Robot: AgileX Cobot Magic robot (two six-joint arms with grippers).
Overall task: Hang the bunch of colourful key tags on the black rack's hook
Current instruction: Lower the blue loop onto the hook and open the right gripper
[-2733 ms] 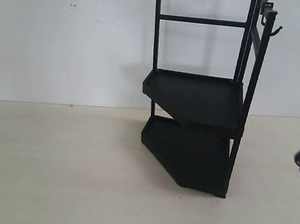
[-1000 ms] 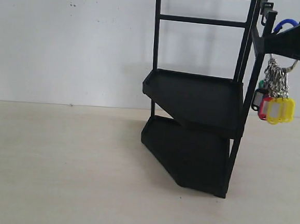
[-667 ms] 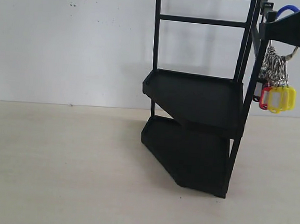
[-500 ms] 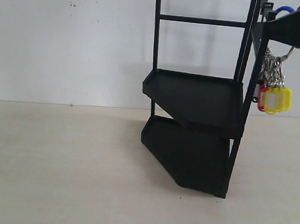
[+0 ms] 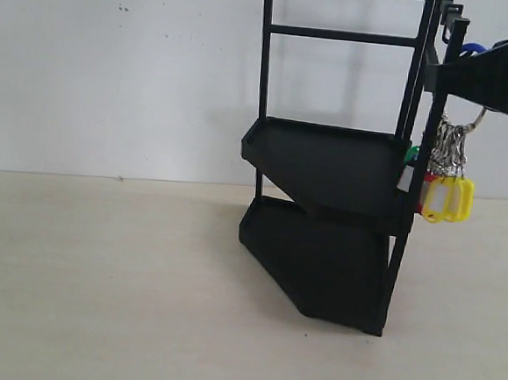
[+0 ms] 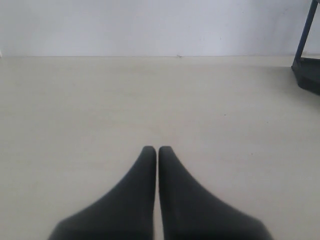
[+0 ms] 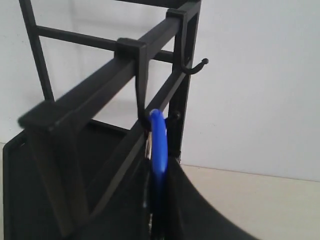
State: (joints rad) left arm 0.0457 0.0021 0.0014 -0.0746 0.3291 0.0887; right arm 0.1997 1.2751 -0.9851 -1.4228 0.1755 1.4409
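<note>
The black rack (image 5: 334, 174) stands right of centre. My right gripper (image 5: 439, 79) reaches in from the right at the top of the rack's front post, shut on the colourful key tag bunch. The bunch's blue sleeve (image 5: 473, 49) shows above the gripper, and yellow and red tags (image 5: 447, 198) hang beside the post. In the right wrist view the blue sleeve (image 7: 157, 142) sits between my fingers, right against the curve of the near hook (image 7: 142, 112). I cannot tell whether the ring rests on that hook. My left gripper (image 6: 158, 149) is shut on nothing above the table.
A second hook (image 7: 196, 66) sticks out farther along the rack's top bar. A white wall stands close behind the rack. The rack's lower corner (image 6: 307, 75) shows at the edge of the left wrist view, over pale tabletop (image 5: 98, 275).
My right gripper came up from the lower right with the bunch, then moved left and slightly down. The tags now hang against the rack's post. The left gripper shows in no earlier frame.
</note>
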